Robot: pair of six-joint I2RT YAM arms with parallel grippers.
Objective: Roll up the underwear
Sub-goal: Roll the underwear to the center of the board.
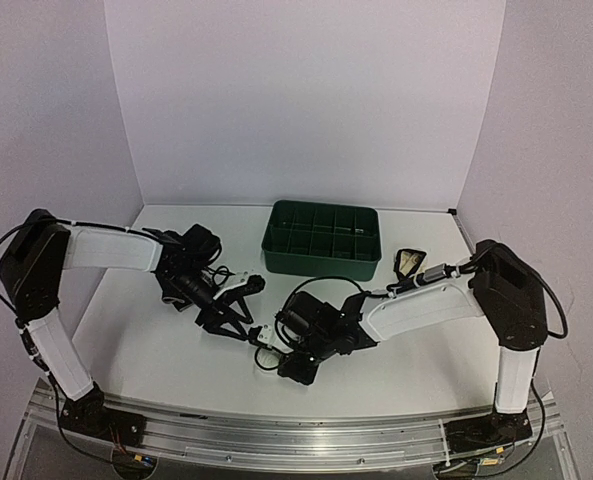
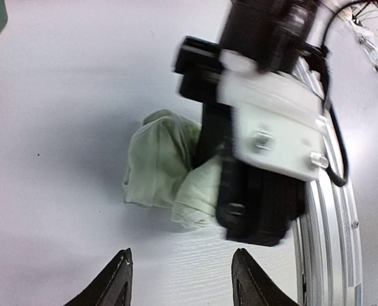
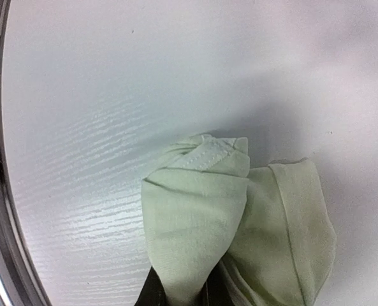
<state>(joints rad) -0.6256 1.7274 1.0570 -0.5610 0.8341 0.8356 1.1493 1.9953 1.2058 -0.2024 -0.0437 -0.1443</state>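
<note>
Your right gripper [image 3: 183, 292] pinches a fold of the cream underwear [image 3: 265, 217] while your left gripper [image 2: 182, 273] hangs spread, so any tug could unravel the loose roll.

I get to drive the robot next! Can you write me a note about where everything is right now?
The left pincer is open and empty, beside the cream underwear.
The right pincer is shut on the cream underwear, bunched on the table, not a neat roll yet.
The black-edged pair lies right of the green tray and looks unrolled.
I can't spot the black pair.
To do: finish this roll, then roll the others.
</note>
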